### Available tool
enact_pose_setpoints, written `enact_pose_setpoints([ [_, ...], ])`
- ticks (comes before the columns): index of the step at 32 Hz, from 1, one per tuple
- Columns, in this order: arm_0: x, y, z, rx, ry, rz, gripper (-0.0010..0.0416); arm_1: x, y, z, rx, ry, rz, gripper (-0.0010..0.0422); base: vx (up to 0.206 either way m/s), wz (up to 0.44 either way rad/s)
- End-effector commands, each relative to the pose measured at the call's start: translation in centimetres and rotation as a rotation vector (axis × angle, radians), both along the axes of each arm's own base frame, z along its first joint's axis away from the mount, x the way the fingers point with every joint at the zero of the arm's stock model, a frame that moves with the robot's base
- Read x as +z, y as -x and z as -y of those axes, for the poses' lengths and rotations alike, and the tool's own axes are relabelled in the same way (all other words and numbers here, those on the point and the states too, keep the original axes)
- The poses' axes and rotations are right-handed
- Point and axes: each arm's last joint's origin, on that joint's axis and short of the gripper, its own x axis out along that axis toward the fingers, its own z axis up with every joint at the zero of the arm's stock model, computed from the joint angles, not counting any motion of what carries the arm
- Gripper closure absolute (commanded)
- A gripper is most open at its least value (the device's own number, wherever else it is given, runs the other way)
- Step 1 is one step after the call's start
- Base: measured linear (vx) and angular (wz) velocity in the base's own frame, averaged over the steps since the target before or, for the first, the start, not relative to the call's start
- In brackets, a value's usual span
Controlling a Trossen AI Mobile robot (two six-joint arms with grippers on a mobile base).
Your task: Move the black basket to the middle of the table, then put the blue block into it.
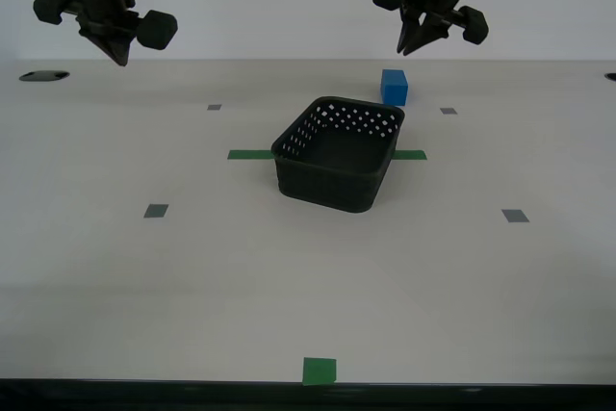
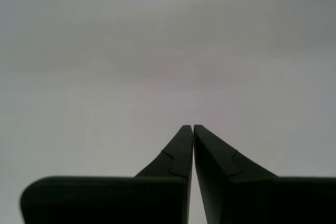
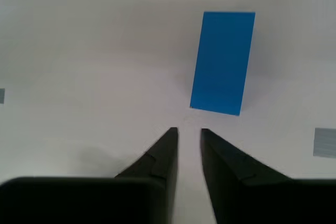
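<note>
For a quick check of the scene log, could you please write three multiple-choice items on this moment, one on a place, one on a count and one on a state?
1. Where is the blue block?
A. inside the black basket
B. on the table just behind the black basket's far corner
C. held between a gripper's jaws

2. How many green tape marks show on the table in the exterior view?
A. one
B. three, counting the two strip ends beside the basket apart
C. five

3. How does my second gripper stand?
A. shut on nothing
B. wide open
C. shut on the blue block

Answers:
1 B: the block stands on the tabletop outside the black basket, which holds nothing.
2 B: a strip end shows at each side of the basket and a square at the near edge.
3 A: in the second wrist view its tips meet over bare table.
</note>
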Motion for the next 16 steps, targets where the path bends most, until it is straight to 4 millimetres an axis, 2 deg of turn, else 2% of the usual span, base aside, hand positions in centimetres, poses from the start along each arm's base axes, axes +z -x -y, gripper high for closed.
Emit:
enact_pose_setpoints([
  [1, -0.1, -0.3, -0.1, -0.048, -0.027, 0.003, 0.0244, -0.1, 0.1, 0.1, -0.015, 0.037, -0.007, 0.0412, 0.000, 0.000],
  [2, 0.2, -0.7, -0.2, -0.054, -0.043, 0.046, 0.0175, -0.3, 0.2, 0.1, -0.013, 0.038, -0.012, 0.0412, 0.000, 0.000],
  [4, 0.4, -1.0, -0.3, -0.055, -0.053, 0.087, 0.0081, -0.4, 0.2, 0.1, -0.013, 0.038, -0.016, 0.0412, 0.000, 0.000],
  [5, 0.4, -1.1, -0.2, -0.061, -0.047, 0.100, 0.0048, -0.4, 0.2, 0.1, -0.013, 0.038, -0.015, 0.0412, 0.000, 0.000],
  [7, 0.5, -1.2, -0.1, -0.098, 0.006, 0.126, 0.0020, -0.4, 0.2, 0.2, -0.013, 0.055, -0.015, 0.0412, 0.000, 0.000],
  [12, 0.8, -1.7, 0.0, -0.120, 0.012, 0.189, 0.0052, -0.4, 0.2, 0.3, -0.012, 0.121, -0.012, 0.0412, 0.000, 0.000],
  [13, 0.9, -1.8, 0.0, -0.122, 0.007, 0.202, 0.0070, -0.4, 0.2, 0.4, -0.008, 0.124, -0.012, 0.0412, 0.000, 0.000],
  [16, -0.1, -2.2, -0.1, -0.127, -0.002, 0.200, 0.0088, -0.3, 0.2, 0.4, -0.006, 0.124, -0.011, 0.0412, 0.000, 0.000],
])
